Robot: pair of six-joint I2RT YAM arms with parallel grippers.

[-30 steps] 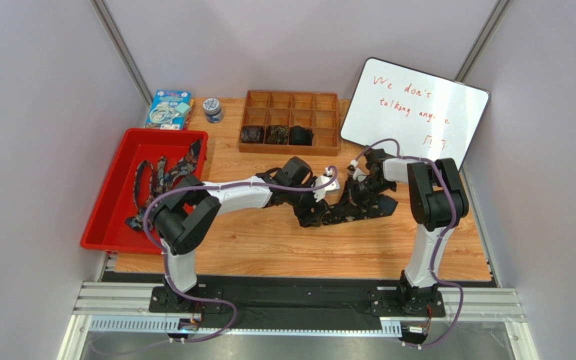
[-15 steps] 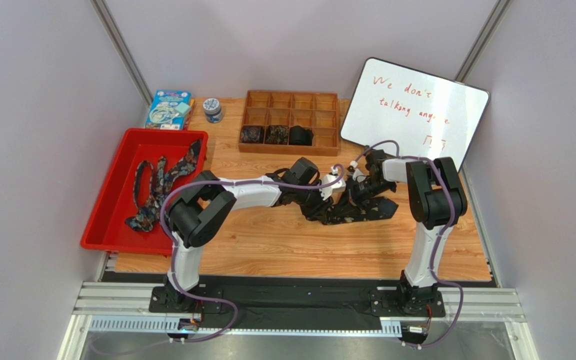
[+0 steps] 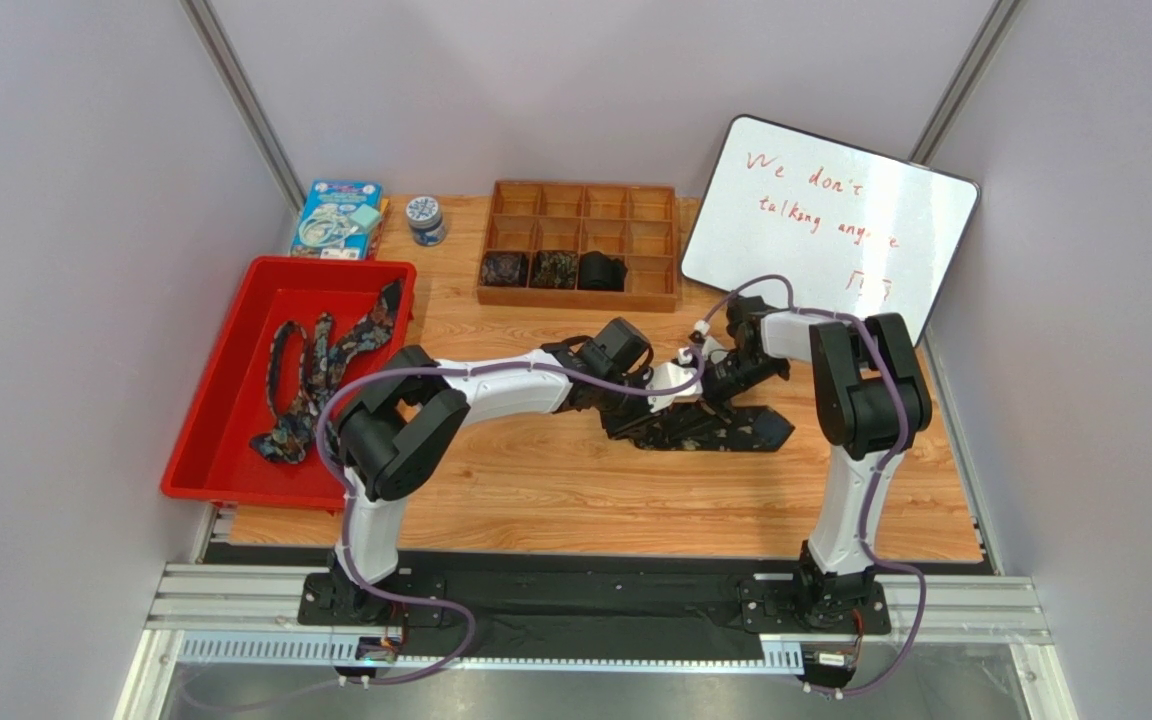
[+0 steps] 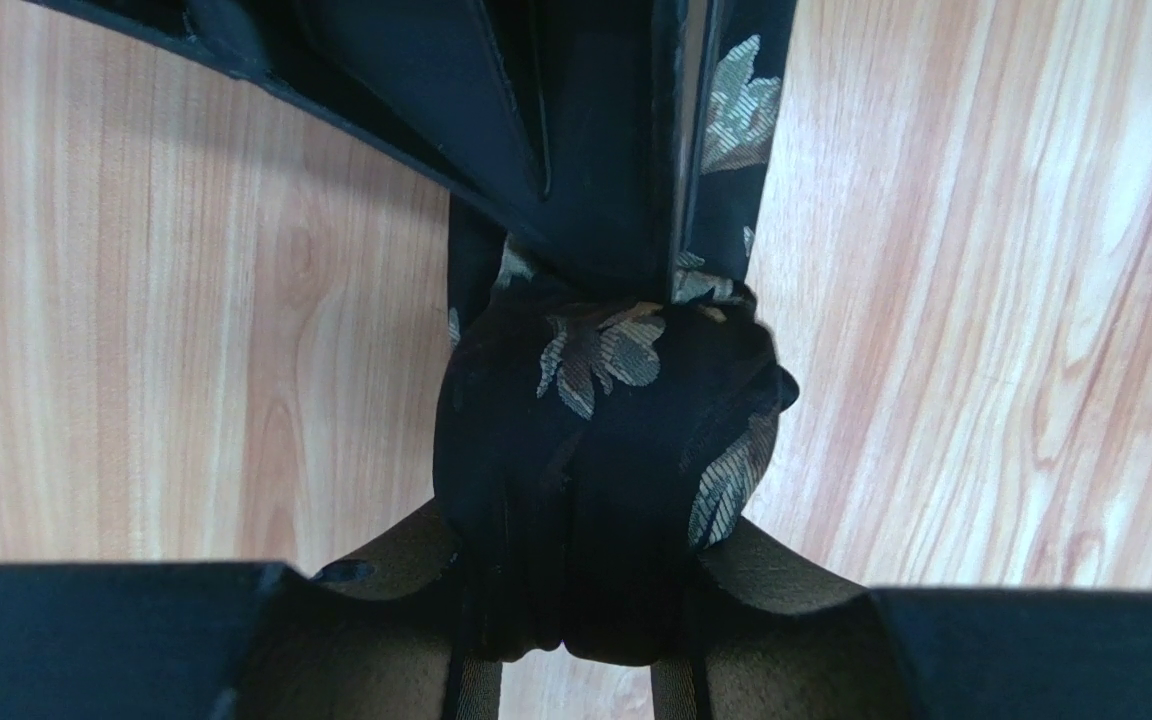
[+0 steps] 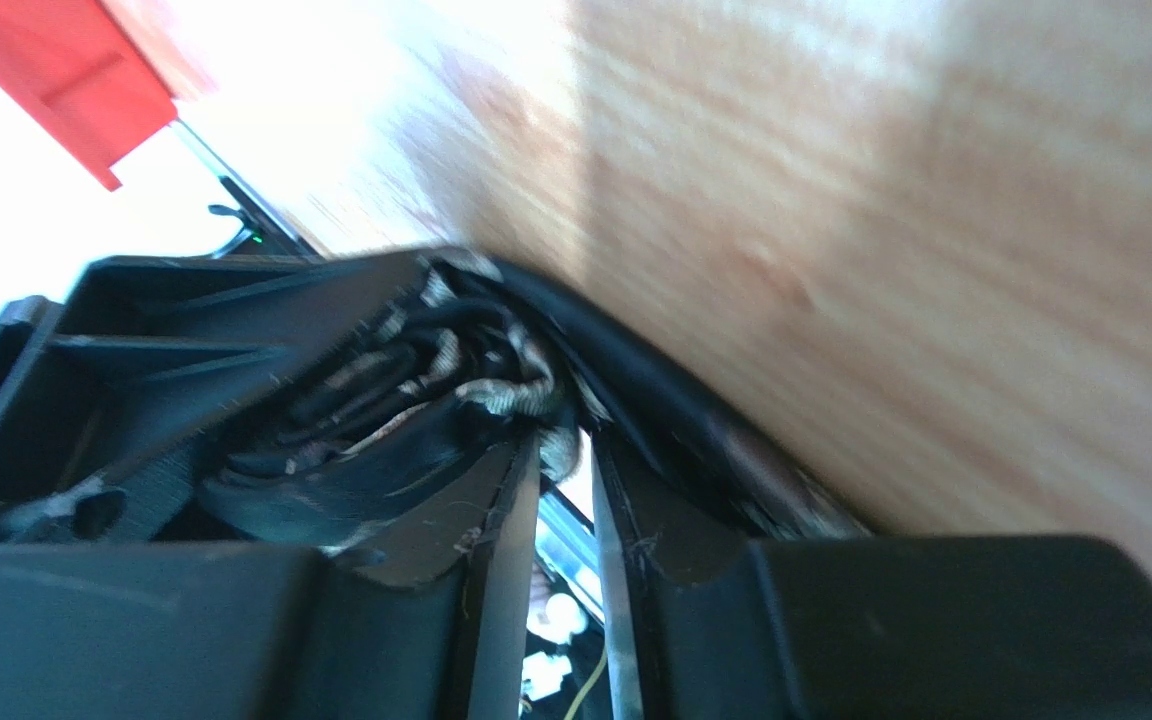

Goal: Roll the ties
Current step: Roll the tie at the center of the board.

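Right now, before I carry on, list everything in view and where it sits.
table: one, pale wood, under everything
tray: one, red, left side
loose ties: a few tangled, dark speckled, in tray
box: one, blue, far left corner
jar: one, small, right of box
organizer: one, wooden, far centre
coils: three, dark, organizer's near row
whiteboard: one, white with red writing, far right
tie: one, dark speckled, table centre, one end coiled
left hand: black, closed on tie's coil
right hand: black, at the tie, fingers slightly apart
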